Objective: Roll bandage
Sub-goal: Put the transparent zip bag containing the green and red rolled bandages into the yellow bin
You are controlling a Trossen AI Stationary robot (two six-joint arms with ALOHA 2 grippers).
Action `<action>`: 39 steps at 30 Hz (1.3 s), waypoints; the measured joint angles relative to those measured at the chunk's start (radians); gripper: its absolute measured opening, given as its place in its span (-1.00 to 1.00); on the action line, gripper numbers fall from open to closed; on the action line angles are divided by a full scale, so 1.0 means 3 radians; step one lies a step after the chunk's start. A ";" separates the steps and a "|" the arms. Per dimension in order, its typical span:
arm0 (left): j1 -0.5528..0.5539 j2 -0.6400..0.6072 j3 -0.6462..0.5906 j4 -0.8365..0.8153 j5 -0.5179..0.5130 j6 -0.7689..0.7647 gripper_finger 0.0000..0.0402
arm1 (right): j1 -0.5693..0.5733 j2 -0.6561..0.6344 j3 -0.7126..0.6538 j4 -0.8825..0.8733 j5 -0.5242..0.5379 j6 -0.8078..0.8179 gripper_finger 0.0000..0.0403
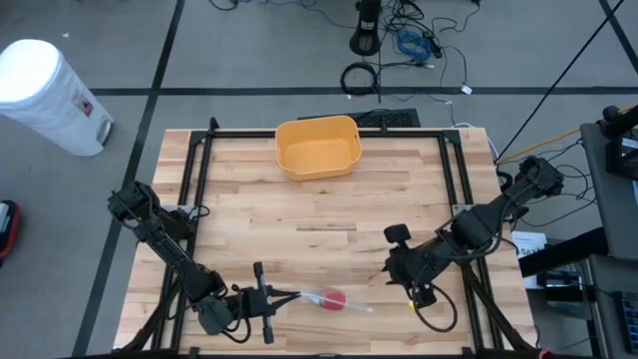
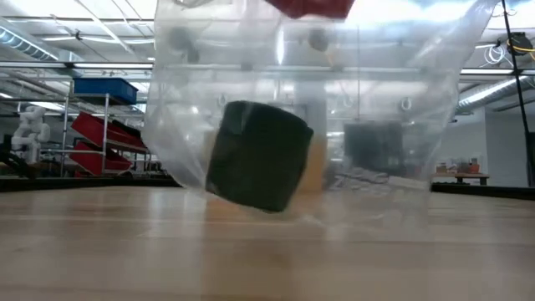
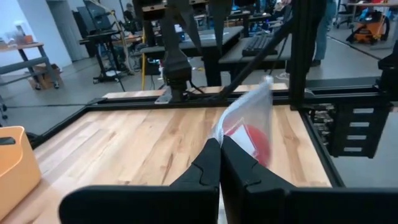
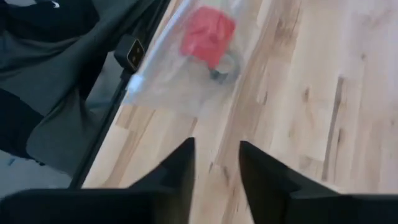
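High view: white bin (image 1: 45, 92) sits on the floor off the table's far-left corner, orange tub (image 1: 318, 147) at the far edge mid-table. Left gripper (image 1: 282, 296) is high above the table at the near edge, arm stretched flat, fingers pinched shut on a clear plastic bag (image 1: 334, 300) w/ a red roll (image 1: 333, 297) inside. Low view is mostly blocked by that bag. Right gripper (image 1: 409, 282) hovers just right of the bag, jaws apart, nothing in them.

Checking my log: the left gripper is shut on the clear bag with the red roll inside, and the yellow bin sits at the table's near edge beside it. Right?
Not quite. The left gripper is shut on the bag with the red roll, but the high view shows the yellow bin at the far edge, well away.
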 joint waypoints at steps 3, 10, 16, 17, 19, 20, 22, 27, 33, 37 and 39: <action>-0.0003 0.0000 0.0000 -0.0008 0.0000 -0.0041 -1.00 | 0.0116 -0.0002 -0.0082 0.0007 0.0042 0.0253 -0.26; 0.0004 0.0000 0.0000 -0.0006 0.0000 -0.0061 -1.00 | 0.0489 0.0006 -0.0690 0.0976 0.0418 0.0675 0.13; 0.0004 0.0000 0.0000 -0.0004 -0.0001 -0.0065 -1.00 | 0.0679 0.0006 -0.1019 0.1473 0.0900 0.0823 0.24; 0.0004 0.0000 0.0000 -0.0004 -0.0002 -0.0064 -1.00 | 0.0697 0.0009 -0.1063 0.1566 0.0955 0.0827 0.24; 0.0004 0.0000 0.0000 -0.0004 -0.0014 -0.0065 -1.00 | 0.0719 0.0027 -0.1133 0.1811 0.0997 0.0816 0.25; 0.0004 0.0000 0.0000 -0.0005 -0.0016 -0.0065 -1.00 | 0.0729 0.0038 -0.1164 0.1914 0.1014 0.0805 0.25; 0.0004 0.0000 0.0000 -0.0006 -0.0019 -0.0067 -1.00 | 0.0748 0.0086 -0.1179 0.2028 0.1060 0.0785 0.25; 0.0005 0.0000 0.0000 -0.0007 -0.0023 -0.0075 -1.00 | 0.0764 0.0265 -0.1179 0.2325 0.1065 0.0752 0.25; 0.0005 0.0001 0.0000 -0.0006 -0.0037 -0.0077 -1.00 | 0.0757 0.0440 -0.1179 0.2457 0.1219 0.0703 0.25; 0.0005 0.0001 0.0000 -0.0007 -0.0038 -0.0086 -1.00 | 0.0756 0.0458 -0.1178 0.2540 0.1266 0.0582 0.21; 0.0005 0.0001 0.0000 -0.0056 -0.0038 -0.0148 -1.00 | 0.0757 0.0458 -0.1172 0.2533 0.1356 0.0572 0.17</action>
